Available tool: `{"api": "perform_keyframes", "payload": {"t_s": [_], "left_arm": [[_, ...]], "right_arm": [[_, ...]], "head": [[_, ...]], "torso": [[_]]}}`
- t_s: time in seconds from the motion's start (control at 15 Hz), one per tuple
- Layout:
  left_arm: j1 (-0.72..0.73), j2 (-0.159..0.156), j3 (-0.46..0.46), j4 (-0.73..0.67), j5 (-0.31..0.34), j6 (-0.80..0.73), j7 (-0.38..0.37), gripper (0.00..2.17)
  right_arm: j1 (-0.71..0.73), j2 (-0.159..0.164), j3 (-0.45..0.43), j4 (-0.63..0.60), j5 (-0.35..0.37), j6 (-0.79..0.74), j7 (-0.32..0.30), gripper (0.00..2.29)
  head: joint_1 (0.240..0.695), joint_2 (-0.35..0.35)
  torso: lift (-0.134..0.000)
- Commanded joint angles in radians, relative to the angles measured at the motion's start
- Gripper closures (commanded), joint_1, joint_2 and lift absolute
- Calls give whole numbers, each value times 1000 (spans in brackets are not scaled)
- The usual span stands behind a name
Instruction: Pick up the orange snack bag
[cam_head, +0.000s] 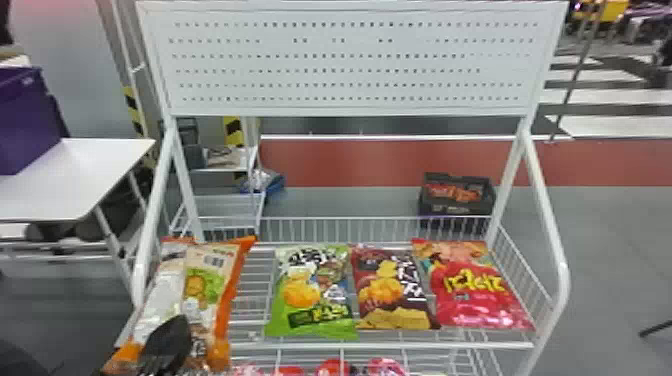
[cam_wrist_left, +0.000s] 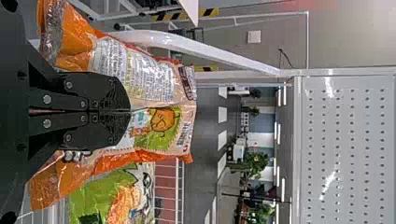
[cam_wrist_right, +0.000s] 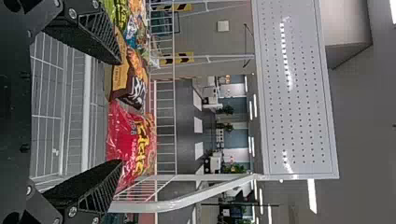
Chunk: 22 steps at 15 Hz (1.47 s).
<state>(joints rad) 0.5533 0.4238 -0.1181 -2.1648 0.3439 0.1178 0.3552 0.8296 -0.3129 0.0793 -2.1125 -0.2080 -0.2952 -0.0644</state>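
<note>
At the left end of the white rack (cam_head: 390, 345), the left gripper (cam_head: 176, 324) pinches the orange snack bag (cam_head: 200, 285) between its fingers. A green bag (cam_head: 310, 295), brown bag (cam_head: 392, 290) and red bag (cam_head: 475, 295) follow rightward. The right gripper (cam_wrist_right: 122, 112) has its fingers spread.

Snack bag (cam_head: 227, 285): orange edges — green patch
Board (cam_head: 350, 64): white — dotted rows
Post (cam_head: 131, 107): yellow-black stripes
Bin (cam_head: 27, 120): purple
Floor (cam_head: 615, 240): grey, red band

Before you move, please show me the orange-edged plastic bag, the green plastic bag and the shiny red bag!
Orange-edged plastic bag (cam_wrist_left: 163, 119): left wrist view, its cartoon picture.
Green plastic bag (cam_head: 301, 295): head view, its round orange picture.
Shiny red bag (cam_head: 472, 311): head view, below its yellow writing.
</note>
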Motion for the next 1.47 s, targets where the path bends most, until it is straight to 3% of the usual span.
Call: {"api": "perform_keyframes", "payload": {"t_s": [0.0,0.47,0.67,1.4], "left_arm": [[106,3,28,-47,1,-91,-10,1359],[326,3,57,-58,-20,-410,-22,1359],[399,3,34,-50,-80,-523,-15,1359],[419,3,20,-21,-94,-579,-4,1359]], "right_arm": [[0,0,0,-1,1,0,0,144],[2,0,4,-1,1,0,0,144],[2,-3,4,-1,1,0,0,144],[2,-3,8,-3,1,0,0,144]], "head": [[499,0],[499,0],[499,0],[499,0]], "torso": [[0],[0],[0],[0]]}}
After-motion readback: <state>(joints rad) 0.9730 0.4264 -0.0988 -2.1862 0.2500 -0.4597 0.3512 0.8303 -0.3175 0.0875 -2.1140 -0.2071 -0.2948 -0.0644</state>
